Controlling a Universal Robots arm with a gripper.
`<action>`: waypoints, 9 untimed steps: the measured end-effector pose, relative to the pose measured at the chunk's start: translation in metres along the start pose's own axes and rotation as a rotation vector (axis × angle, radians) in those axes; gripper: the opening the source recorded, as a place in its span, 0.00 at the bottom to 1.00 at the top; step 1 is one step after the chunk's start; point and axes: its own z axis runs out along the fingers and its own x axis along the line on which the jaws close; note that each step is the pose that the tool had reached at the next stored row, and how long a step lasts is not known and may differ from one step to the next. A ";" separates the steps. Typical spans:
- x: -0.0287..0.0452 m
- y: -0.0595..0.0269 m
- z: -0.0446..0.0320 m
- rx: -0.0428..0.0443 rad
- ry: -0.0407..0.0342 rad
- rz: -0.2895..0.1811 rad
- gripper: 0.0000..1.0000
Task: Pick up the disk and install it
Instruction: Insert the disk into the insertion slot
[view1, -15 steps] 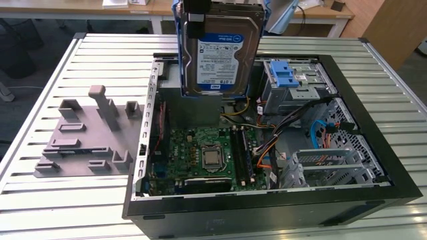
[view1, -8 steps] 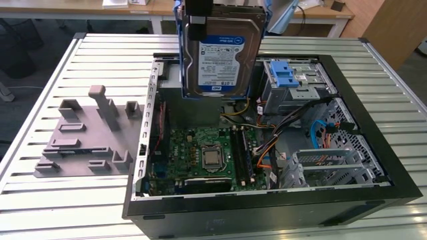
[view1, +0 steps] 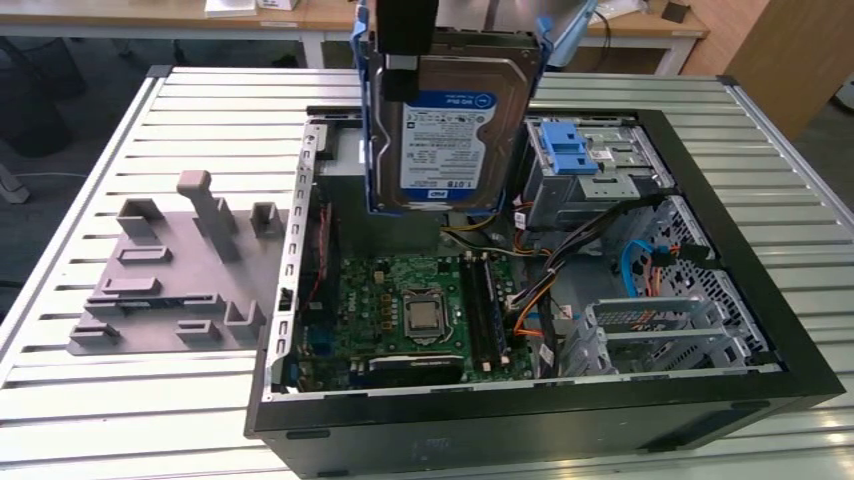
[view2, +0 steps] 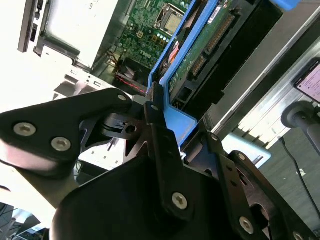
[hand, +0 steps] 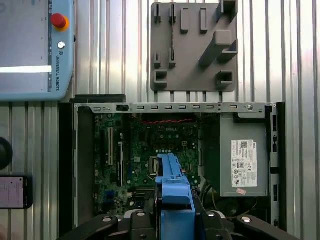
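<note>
On the exterior view's left, you have a grey moulded fixture plate (view1: 174, 270) lying on the slatted metal tabletop (view1: 80, 400). Your tool (view1: 407, 35) is clamped on the flat silver disk with blue side rails (view1: 447, 120). The disk hangs upright below the tool, above the open black computer case (view1: 534, 425), and the silver drive cage with a blue latch (view1: 587, 160) stands just to its right.

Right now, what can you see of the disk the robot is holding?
The disk is a flat silver metal rectangle with a blue-and-white label and blue plastic side rails. It hangs upright above the open computer case, label towards the exterior view. The end effector is shut on its top end; nothing else seems to touch it.
</note>
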 end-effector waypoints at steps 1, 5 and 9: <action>0.0000 -0.0015 0.0002 -0.0001 -0.0012 0.000 0.36; -0.0001 -0.0095 0.0012 -0.0001 -0.0030 0.000 0.36; 0.0004 -0.0115 0.0026 -0.0002 -0.0029 0.000 0.36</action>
